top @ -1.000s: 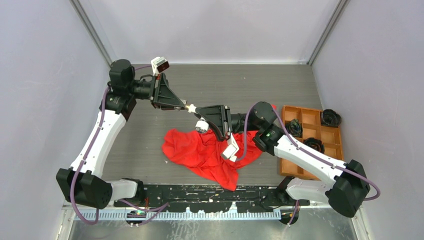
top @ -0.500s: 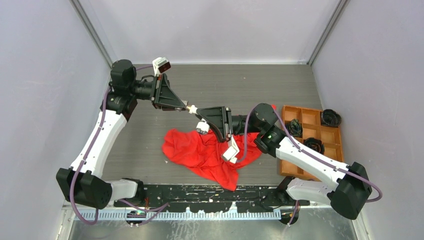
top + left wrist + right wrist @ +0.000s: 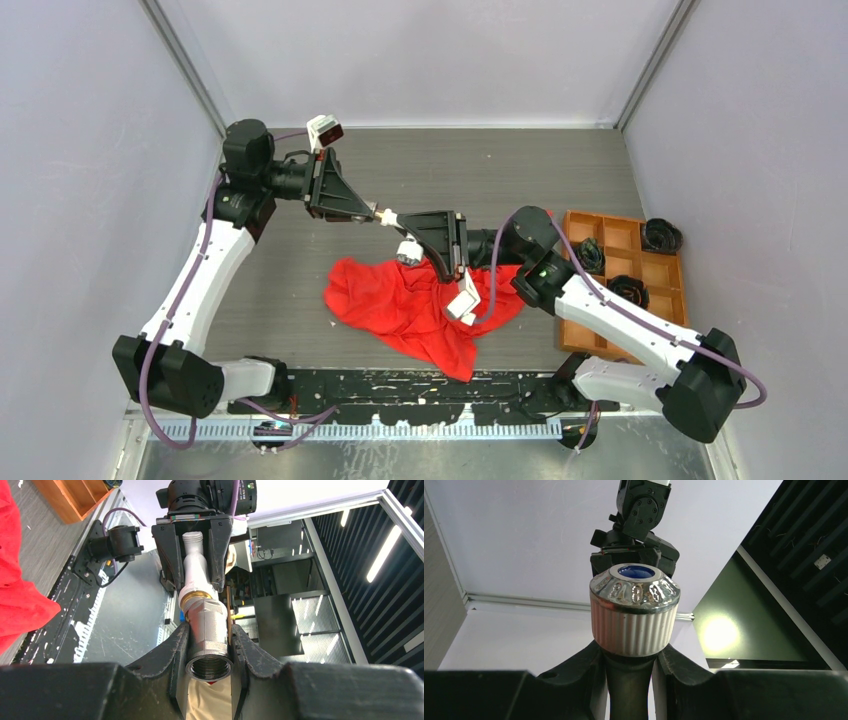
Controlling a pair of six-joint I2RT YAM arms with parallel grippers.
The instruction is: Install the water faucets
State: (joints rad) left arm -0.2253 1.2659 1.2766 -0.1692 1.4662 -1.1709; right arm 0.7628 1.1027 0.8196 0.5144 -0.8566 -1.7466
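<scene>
**White tap (image 3: pixel 194 564) and grey metal fitting (image 3: pixel 210 630) held end to end in mid-air**

The left fingers (image 3: pixel 169 652) pinch the metal fitting from both sides, its threaded mouth facing the left wrist camera. The right fingers (image 3: pixel 580 676) are closed on the tap's white body, one on each side. In the left wrist view the tap's brassy collar (image 3: pixel 196 600) meets the far end of the fitting, so the two parts lie in one line between the two sets of fingers. The round knob (image 3: pixel 634 611), with its blue centre and ribbed white skirt, stands just past the right fingers' tips in the right wrist view.

That knob fills the middle of the right wrist view and hides the tap's body and the joint behind it; the stem beneath it is in shadow. From above, the joint is too small to show how far the thread is engaged, and the knob appears only as a small white lump under the right fingers.

In the top view the parts hang above the grey surface (image 3: pixel 500 170), over the far edge of the red cloth (image 3: pixel 400 310). Bare surface lies beyond and to either side. The orange tray (image 3: pixel 622 236) with its black coiled parts (image 3: pixel 588 255) sits well apart at the right edge. Pale walls close in the far and lateral sides.
</scene>
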